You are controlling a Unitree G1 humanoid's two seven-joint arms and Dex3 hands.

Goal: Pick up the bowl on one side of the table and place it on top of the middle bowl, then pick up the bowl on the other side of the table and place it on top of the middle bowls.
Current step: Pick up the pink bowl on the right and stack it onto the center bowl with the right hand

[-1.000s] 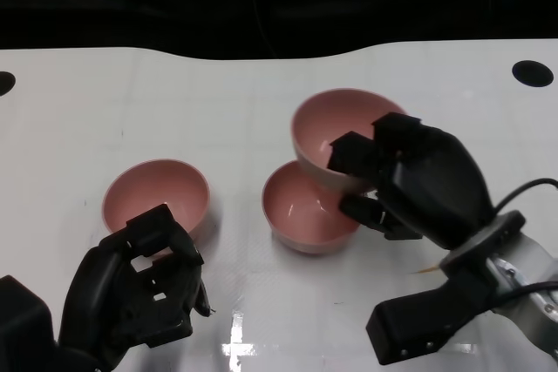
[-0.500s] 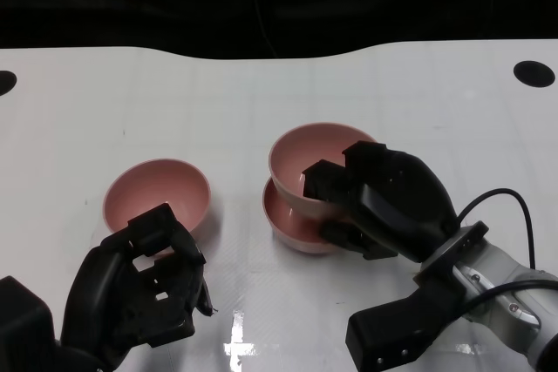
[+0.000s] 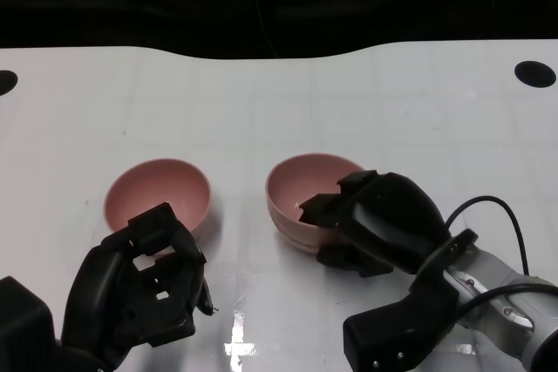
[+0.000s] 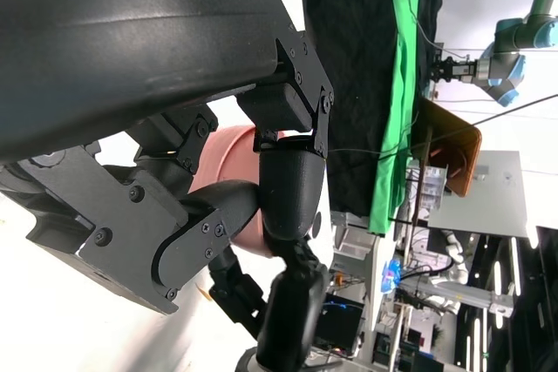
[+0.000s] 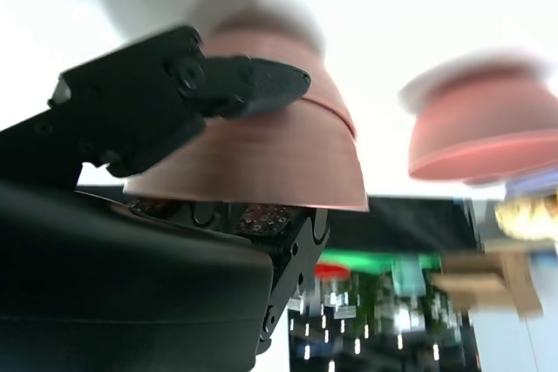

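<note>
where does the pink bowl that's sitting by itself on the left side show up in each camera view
Head view: the lone pink bowl sits left of centre, just beyond the left hand.
Left wrist view: its pink wall shows behind the hand's black fingers.
Right wrist view: blurred, at the right, apart from the stacked bowls.
Shared landmark: the white table.

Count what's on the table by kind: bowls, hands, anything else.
Pink bowls: 3. One stands alone; two are nested in a stack, the upper bowl seated in the lower bowl.
Black hands: 2. The left hand holds nothing; the right hand is letting go of the upper bowl's rim.
Nothing else visible on the white table.
Total: 5.
</note>
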